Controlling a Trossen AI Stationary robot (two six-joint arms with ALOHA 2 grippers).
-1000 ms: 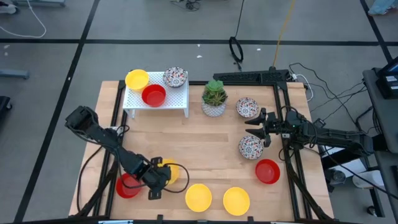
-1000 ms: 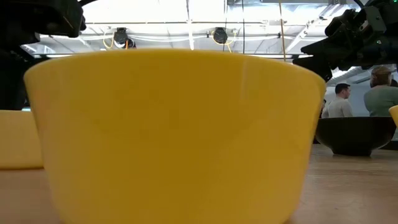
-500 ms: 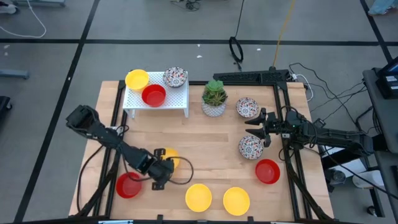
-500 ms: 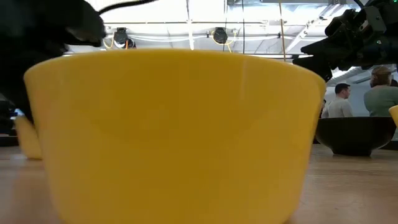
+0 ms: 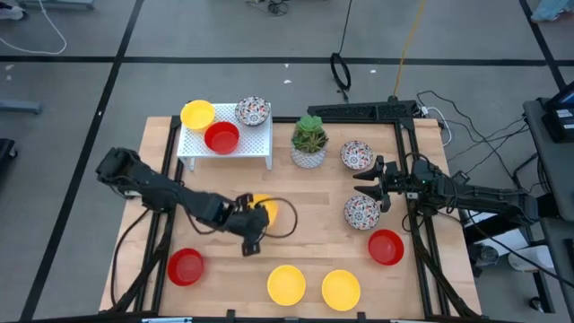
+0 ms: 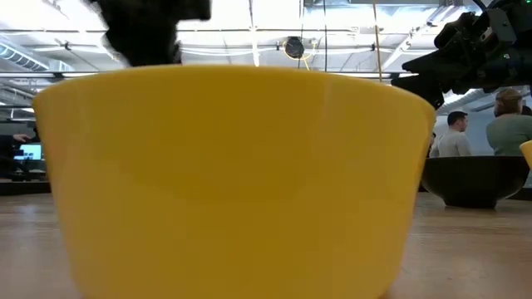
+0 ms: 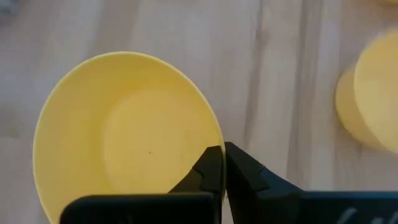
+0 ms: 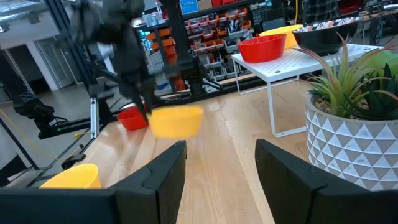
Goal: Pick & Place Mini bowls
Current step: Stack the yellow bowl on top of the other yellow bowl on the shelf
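My left gripper (image 5: 256, 220) is shut on a plain yellow mini bowl (image 5: 266, 211) over the table's middle; the right wrist view shows that bowl (image 8: 177, 121) above the wood. My right gripper (image 5: 372, 188) stands open at the right, between two floral mini bowls (image 5: 361, 213) (image 5: 356, 155), touching neither. A red mini bowl (image 5: 186, 266), two yellow ones (image 5: 287, 283) (image 5: 341, 289) and another red one (image 5: 386, 247) sit on their bases along the near side. A yellow (image 5: 197, 115), a red (image 5: 221, 137) and a floral bowl (image 5: 253, 111) stand on the white rack (image 5: 256, 144). My left gripper pinches the yellow bowl's rim (image 7: 216, 132) at one spot, one finger (image 7: 208, 167) inside the bowl and the other (image 7: 244, 167) outside. The fingers come from above, pointing down. The bowl is lifted clear of the table, opening up, about level.
A white pot with a green plant (image 5: 308, 141) stands at the far middle, beside the rack. A yellow bowl (image 6: 233, 183) fills the low view. Bare wood lies between the plant and the near row. People stand in the room behind (image 6: 455, 133).
My left gripper has shut on the yellow bowl's rim, then risen and travelled toward the table's right and far side, away from the red bowl at the near left. The yellow bowl has come off the table and gone along with it.
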